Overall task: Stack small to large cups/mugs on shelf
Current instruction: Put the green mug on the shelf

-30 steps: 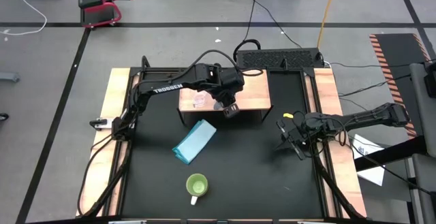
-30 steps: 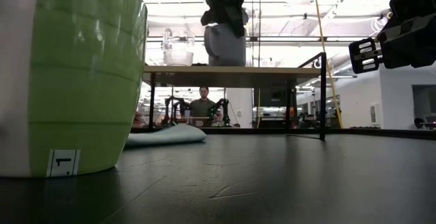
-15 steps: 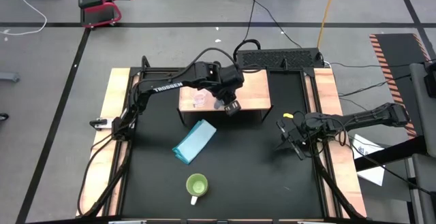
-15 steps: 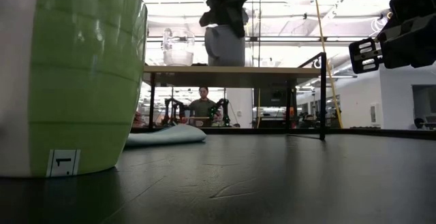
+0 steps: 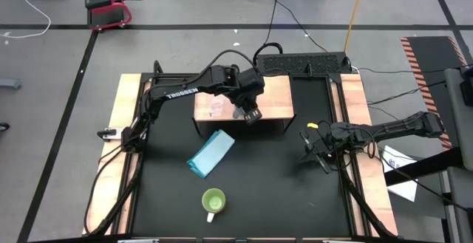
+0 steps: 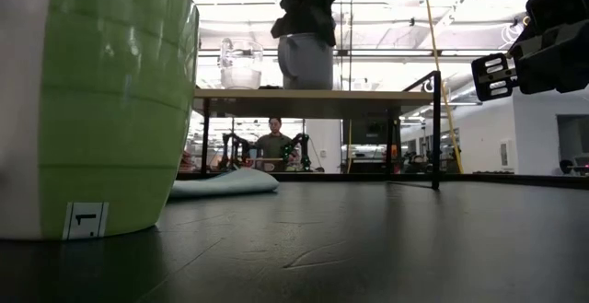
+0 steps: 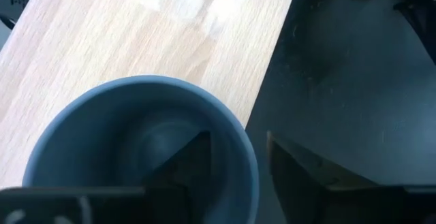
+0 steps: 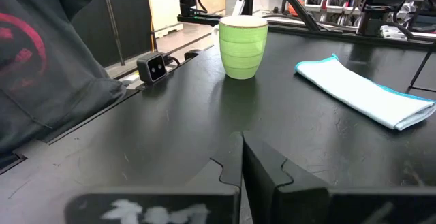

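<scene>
My left gripper (image 5: pixel 247 112) is open around the wall of the grey-blue mug (image 6: pixel 306 61) above the light-wood shelf (image 5: pixel 270 99), near its front edge. The mug's base is level with the shelf top (image 6: pixel 368 92); I cannot tell whether it rests there. The clear glass cup (image 5: pixel 216 108) stands by its base on the shelf, left of the mug. The lime-green mug (image 5: pixel 213 201) stands on the table near the front edge. My right gripper (image 5: pixel 314 148) is shut and empty, above the table's right side. My left gripper straddles the mug's wall at the rim (image 7: pixel 248 159), one finger (image 7: pixel 187 159) inside the mug and one (image 7: pixel 293 169) outside. The fingers come from above, pointing down. The mug sits upright below them, over the shelf board.
A light blue folded cloth (image 5: pixel 211 153) lies on the table in front of the shelf. The shelf stands on thin dark legs (image 6: pixel 435 128). A person (image 6: pixel 273 142) sits far behind the table. Wooden strips (image 5: pixel 118 125) run along both table sides.
My left gripper has stayed in about the same place with the grey-blue mug, over the shelf board. The mug stays upright.
</scene>
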`<action>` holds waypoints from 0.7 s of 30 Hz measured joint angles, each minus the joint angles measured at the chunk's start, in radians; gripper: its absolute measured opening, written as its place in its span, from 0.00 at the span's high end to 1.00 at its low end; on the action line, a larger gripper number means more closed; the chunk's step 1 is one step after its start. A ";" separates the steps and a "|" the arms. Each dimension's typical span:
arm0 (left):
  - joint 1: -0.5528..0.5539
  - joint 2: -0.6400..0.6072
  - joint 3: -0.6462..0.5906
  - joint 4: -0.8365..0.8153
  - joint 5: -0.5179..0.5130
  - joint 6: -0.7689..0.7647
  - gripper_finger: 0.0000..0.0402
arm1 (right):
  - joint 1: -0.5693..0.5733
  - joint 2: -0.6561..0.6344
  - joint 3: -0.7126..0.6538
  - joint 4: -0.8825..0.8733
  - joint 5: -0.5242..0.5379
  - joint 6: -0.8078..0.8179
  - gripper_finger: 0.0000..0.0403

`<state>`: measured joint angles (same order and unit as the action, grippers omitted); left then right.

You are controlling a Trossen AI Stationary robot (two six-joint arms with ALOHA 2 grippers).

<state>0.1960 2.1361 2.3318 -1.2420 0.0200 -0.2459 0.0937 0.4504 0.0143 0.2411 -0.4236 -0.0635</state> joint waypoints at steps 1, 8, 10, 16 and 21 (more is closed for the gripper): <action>0.001 0.000 0.000 0.002 0.005 0.000 0.62 | 0.000 0.000 0.000 0.000 0.000 0.000 1.00; 0.010 -0.032 0.001 0.012 0.006 0.000 0.53 | 0.000 0.001 0.000 -0.010 -0.001 0.000 1.00; 0.011 -0.049 0.001 0.022 0.006 0.002 0.52 | 0.000 0.004 0.000 -0.009 -0.001 0.000 1.00; 0.012 -0.131 0.001 0.009 0.006 0.026 0.52 | 0.000 0.011 0.000 -0.008 -0.001 0.000 1.00; -0.002 -0.204 0.002 -0.014 -0.070 0.136 0.55 | 0.000 0.012 0.000 -0.007 -0.001 0.000 1.00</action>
<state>0.1936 1.9323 2.3340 -1.2560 -0.0496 -0.1100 0.0937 0.4622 0.0143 0.2340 -0.4248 -0.0635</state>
